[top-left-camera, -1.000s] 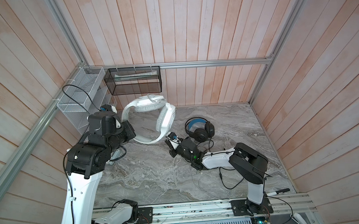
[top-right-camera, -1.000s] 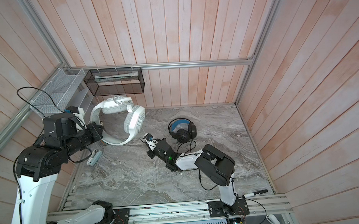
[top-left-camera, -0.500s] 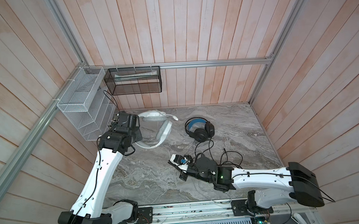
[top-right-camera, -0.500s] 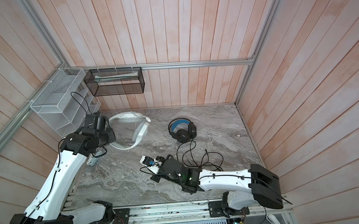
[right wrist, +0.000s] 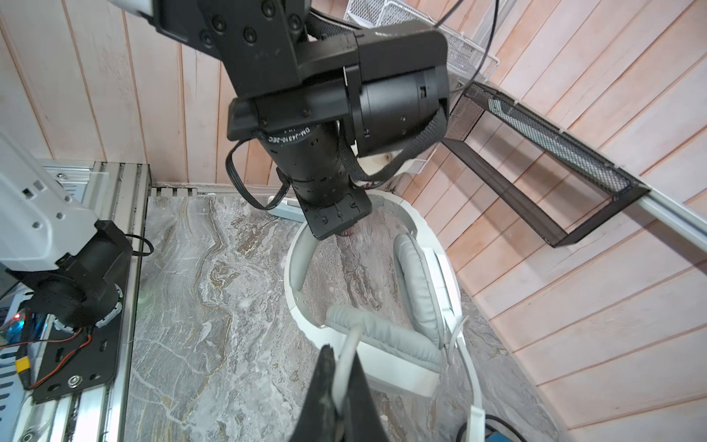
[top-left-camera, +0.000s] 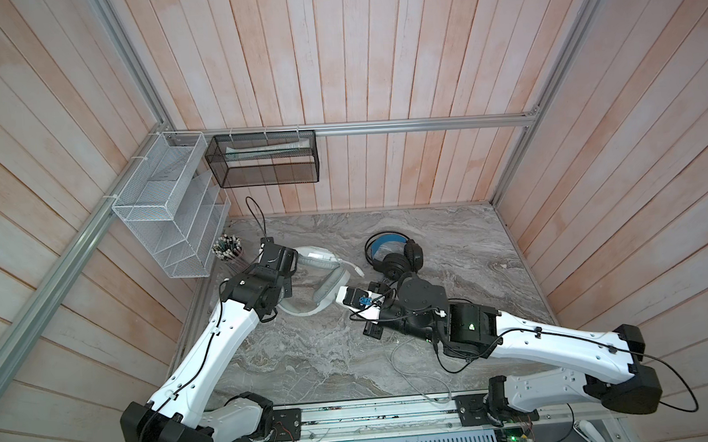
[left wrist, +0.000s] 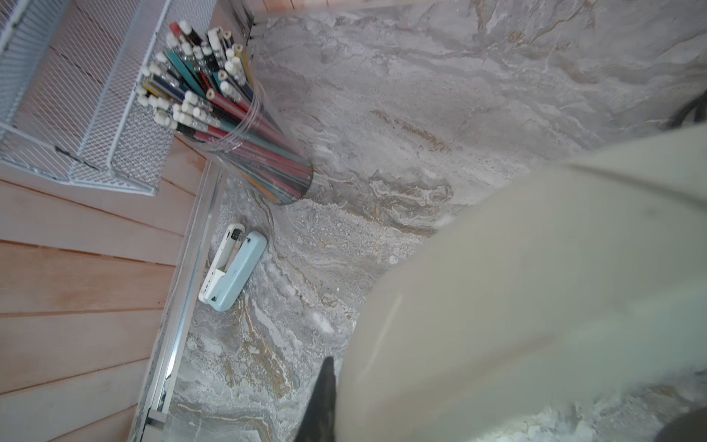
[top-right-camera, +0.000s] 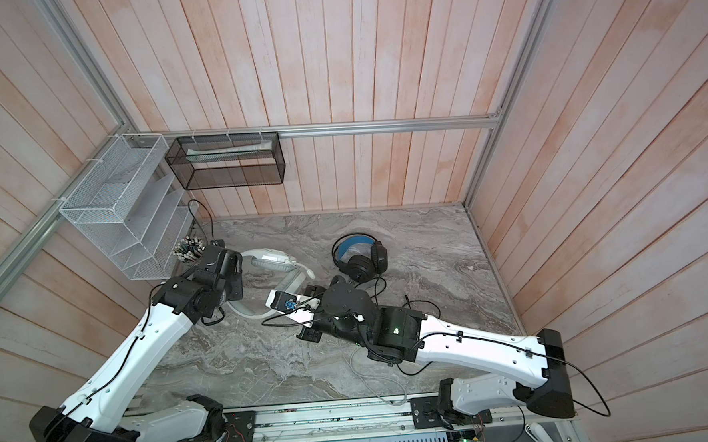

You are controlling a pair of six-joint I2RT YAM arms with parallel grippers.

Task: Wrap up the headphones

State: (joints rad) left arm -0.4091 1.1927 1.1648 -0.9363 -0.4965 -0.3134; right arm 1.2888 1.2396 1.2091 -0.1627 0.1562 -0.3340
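- The white headphones (top-left-camera: pixel 326 279) are lying at the back-left of the worktop (top-left-camera: pixel 301 358), grey ear pads showing.
- The left hand (right wrist: pixel 340 229) comes down right onto the headband (right wrist: pixel 296 268) and it's clenched on it. From the left wrist view the band is just a big blurry cream shape right up against one dark finger (left wrist: pixel 325 398).
- Can't tell whether that side of the band is lifted or resting on the worktop.
- The right hand (right wrist: pixel 341 354) is pinched tight on the white cable (right wrist: pixel 350 336), just beside the nearer ear cup (right wrist: pixel 382 338). The cable runs up between its two fingers.
- There's also a slack loop (top-left-camera: pixel 394 355) of pale cable on the worktop under the right arm, trailing to the front edge.
- The black headphones (top-left-camera: pixel 391 257), blue inside the band, sit on the worktop just behind the right wrist, close beside the white set.
- Over in the left corner: a pencil cup (left wrist: pixel 245 145) and a pale blue stapler-looking thing (left wrist: pixel 233 268) on the worktop by the wall.
- A white wire rack (top-left-camera: pixel 165 223) hangs on the left wall and a black mesh basket (top-left-camera: pixel 266 160) on the back wall.
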